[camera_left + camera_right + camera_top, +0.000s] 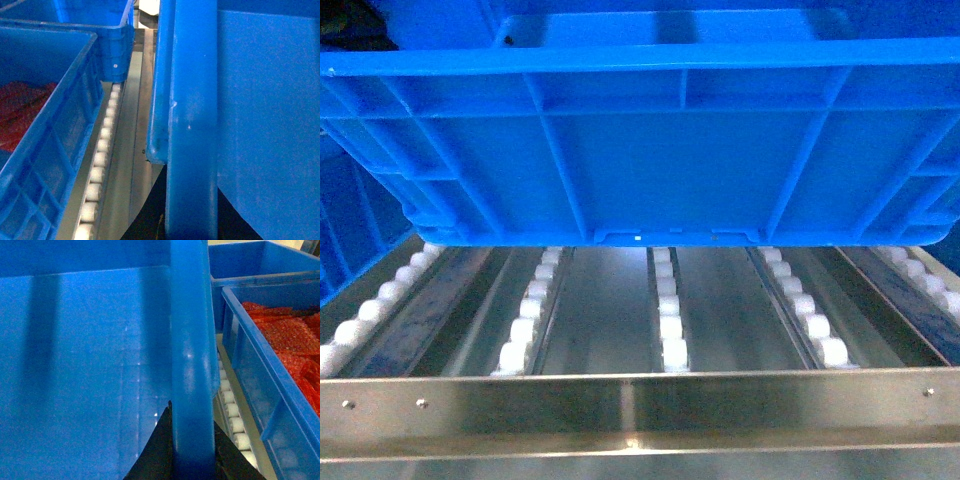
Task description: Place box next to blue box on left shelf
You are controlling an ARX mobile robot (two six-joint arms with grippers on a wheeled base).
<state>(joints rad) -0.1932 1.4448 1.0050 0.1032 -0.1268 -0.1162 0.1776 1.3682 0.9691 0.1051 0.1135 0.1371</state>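
Box: the box (650, 150) hangs in the air over the left shelf (640, 405), its base above the roller lanes (668, 310) and not yet touching them, as far as the head view shows.
Position: it fills the top of the head view, past the flat front rail, centred over the open lanes.
Neighbours: a blue crate (45, 140) with red contents sits just beside it on the left, and another blue crate (270, 370) with red contents sits just beside it on the right.
Left fingers: the left gripper (192, 220) straddles the box's left rim, dark fingers (145, 225) showing on either side of it, closed on the rim.
Right fingers: the right gripper (192, 460) does the same on the right rim, black fingers (152, 455) pinching that rim from both sides.
Handling: rigid ribbed plastic, so it should keep its shape; it looks empty inside, so probably light for its bulk. Smooth and glossy, so a rim pinch could slip.
Where to hold: the thick rims at the two opposite ends, as now, look like the best purchase.
Watch: the gaps to both neighbours are narrow, and the rollers will let it run once it is down.
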